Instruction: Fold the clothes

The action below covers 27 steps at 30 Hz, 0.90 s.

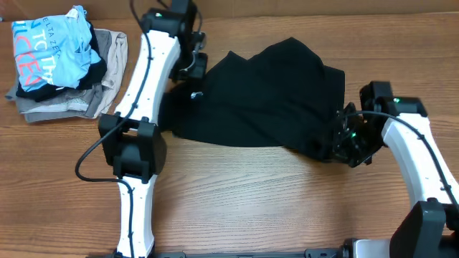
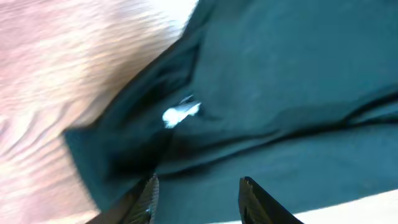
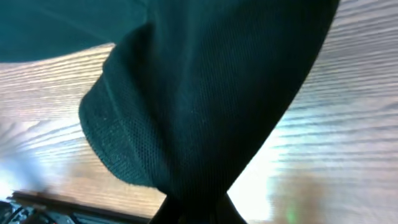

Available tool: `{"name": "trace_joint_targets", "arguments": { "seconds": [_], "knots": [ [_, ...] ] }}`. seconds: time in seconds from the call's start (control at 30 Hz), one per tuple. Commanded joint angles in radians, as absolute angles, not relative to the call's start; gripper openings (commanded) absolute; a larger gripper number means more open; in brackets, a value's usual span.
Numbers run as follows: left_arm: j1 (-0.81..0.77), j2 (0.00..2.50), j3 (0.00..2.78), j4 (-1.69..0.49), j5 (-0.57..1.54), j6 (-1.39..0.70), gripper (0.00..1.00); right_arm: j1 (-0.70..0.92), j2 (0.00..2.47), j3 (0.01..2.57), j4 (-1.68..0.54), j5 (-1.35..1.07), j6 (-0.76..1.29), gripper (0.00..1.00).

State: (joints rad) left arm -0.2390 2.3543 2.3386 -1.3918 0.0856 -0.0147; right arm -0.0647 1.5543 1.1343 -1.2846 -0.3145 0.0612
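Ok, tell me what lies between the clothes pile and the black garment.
The left arm crosses that gap, between the clothes pile and the black garment, in the overhead view.

Overhead: fixed above, looks straight down, far enough to take in most of the table [image 1: 251, 208]. Left wrist: close, blurred, faces down past left gripper [image 2: 199, 186] onto black garment [image 1: 265, 93]. Right wrist: even closer, same garment; all three share it.

Partial "TC" on blue shirt [image 1: 54, 44]
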Motion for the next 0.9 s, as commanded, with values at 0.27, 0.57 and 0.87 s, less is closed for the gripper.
{"name": "trace_joint_targets", "arguments": {
  "seconds": [0.27,0.57,0.87],
  "knots": [
    [-0.288,2.335,2.067,-1.144,0.104,-0.165,0.50,-0.067,1.543,1.093,-1.230,-0.342,0.101,0.04],
    [-0.288,2.335,1.963,-1.003,0.083,-0.213,0.51,-0.067,1.543,1.093,-1.211,-0.342,0.102,0.04],
    [-0.290,2.335,1.958,-0.946,0.016,-0.234,0.36,-0.067,1.543,1.093,-1.208,-0.342,0.101,0.04]
  ]
}}
